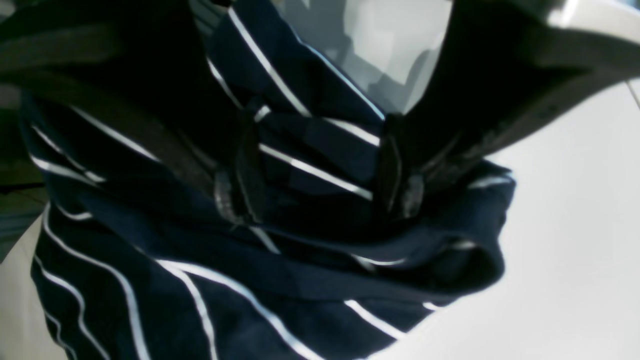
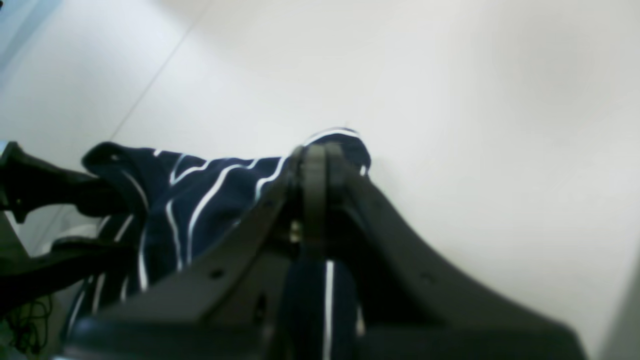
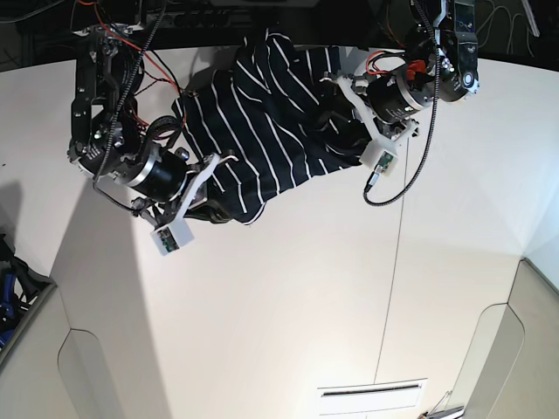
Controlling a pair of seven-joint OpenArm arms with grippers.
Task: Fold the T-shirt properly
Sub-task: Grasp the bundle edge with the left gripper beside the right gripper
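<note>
Over the white table (image 3: 288, 305), the right gripper pinches the T-shirt (image 3: 262, 131), the left part open around it.

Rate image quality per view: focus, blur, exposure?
Left wrist: soft focus, the dark navy white-striped T-shirt blurred, gripper fingers underexposed.
Right wrist: closed right gripper blurred, white table slightly overexposed.
Base: sharpest, evenly lit, wide-angle distortion.

Evenly and brightly lit from above; soft shadows thrown on the white table (image 3: 288, 288). Both wrist views blurred, dim up close; base view sharp, bowed at edges.
</note>
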